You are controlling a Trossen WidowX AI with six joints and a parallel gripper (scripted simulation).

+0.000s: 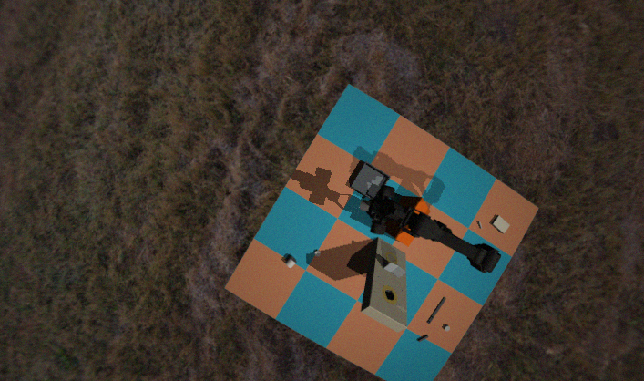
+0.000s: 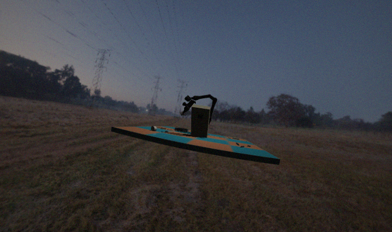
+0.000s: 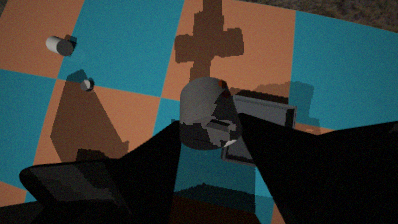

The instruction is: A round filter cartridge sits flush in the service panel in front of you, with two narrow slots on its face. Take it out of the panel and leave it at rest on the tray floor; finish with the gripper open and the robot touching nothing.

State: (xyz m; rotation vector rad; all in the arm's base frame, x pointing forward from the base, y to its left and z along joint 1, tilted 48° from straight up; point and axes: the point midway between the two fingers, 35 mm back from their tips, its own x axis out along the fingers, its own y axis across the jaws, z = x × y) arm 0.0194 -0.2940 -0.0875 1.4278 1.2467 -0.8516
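Gripper [image 3: 210, 131]: clamped on the filter cartridge [image 3: 202, 107], carried above the tray [image 3: 265, 122].
Handling: judged rigid, light, smooth-sided; slip possible.
Hold: across the round body.

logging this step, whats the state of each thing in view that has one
pincer: shut on the filter cartridge
filter cartridge: out of the panel, held in the air above the tray
service panel: upright, its round socket open and dark
tray: grey, flat on the checkered board, nothing resting in it
arm: reaching away from the panel toward the tray
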